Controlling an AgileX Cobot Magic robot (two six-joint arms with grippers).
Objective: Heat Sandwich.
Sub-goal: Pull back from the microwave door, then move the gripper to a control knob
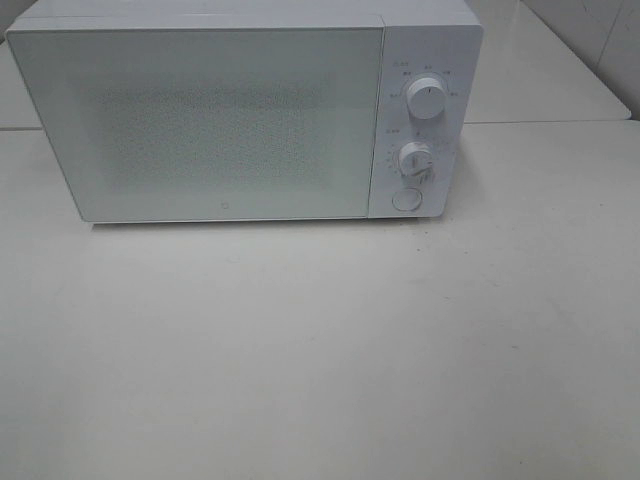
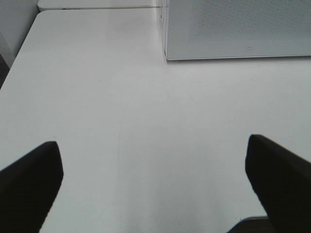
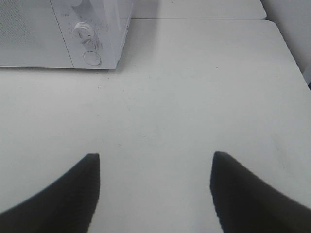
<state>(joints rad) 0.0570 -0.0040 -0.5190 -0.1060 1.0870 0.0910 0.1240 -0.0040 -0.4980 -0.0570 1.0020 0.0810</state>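
The sandwich shows in no view; the white box-shaped microwave [image 1: 220,120] is shut. The left gripper [image 2: 153,143] and right gripper [image 3: 156,155] stand apart, holding nothing. Risk: an off-centre push on the round white door button [image 1: 405,199] could shift the microwave.

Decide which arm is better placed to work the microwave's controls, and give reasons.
Right, probably. The lower knob and button sit at the microwave's right end, ahead of the open, empty right gripper. The open left gripper faces only the door's other end.
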